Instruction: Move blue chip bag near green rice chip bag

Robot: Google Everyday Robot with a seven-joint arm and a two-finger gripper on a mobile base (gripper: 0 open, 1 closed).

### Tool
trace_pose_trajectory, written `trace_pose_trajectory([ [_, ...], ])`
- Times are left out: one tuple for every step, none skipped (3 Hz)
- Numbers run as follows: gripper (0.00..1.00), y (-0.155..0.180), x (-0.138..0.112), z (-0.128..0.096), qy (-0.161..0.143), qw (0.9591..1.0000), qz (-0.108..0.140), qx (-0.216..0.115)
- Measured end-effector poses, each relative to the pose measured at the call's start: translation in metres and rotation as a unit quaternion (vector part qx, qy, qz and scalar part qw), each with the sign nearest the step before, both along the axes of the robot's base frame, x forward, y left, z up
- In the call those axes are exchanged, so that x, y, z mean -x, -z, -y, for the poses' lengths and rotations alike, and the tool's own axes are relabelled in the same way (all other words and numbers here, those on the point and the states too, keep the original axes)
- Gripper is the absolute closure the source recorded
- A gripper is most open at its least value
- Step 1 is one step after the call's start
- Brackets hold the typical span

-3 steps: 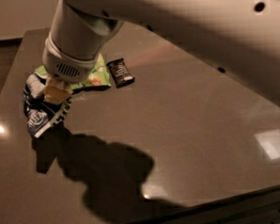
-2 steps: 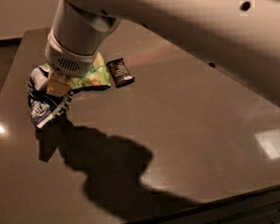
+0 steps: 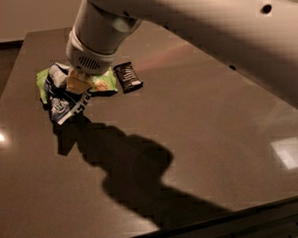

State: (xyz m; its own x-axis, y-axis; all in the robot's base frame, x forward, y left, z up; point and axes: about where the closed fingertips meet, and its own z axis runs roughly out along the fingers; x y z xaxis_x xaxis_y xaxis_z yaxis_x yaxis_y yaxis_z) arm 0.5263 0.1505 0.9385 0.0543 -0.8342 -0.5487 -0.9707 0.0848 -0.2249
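My gripper point(image 3: 77, 84) hangs from the big white arm at the table's far left and is opening to let go of the blue chip bag point(image 3: 62, 101). The bag is dark navy with white panels, crumpled, and is below the fingers just above the table, with its shadow under it. The green rice chip bag point(image 3: 105, 84) lies flat right behind the gripper. Its left edge point(image 3: 41, 79) shows on the other side of the blue bag, which overlaps it in this view. I cannot tell whether the two bags touch.
A small black candy-bar wrapper point(image 3: 128, 77) lies just right of the green bag. The dark brown table point(image 3: 204, 118) stretches to the right and front. The arm's shadow falls across the table's middle. The table's left edge is close to the bags.
My gripper has carried the blue chip bag to the right and farther back. The bag was left of the green bag and now overlaps it.
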Motion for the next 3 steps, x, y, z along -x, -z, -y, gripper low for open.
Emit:
trace_pose_trajectory([
  [0.36,0.0065,-0.0067,0.0107,0.007,1.0,0.004,0.004],
  [0.12,0.0064,-0.0054,0.009,0.005,1.0,0.004,0.004],
  [0.0,0.0066,-0.0045,0.0081,0.004,1.0,0.004,0.005],
])
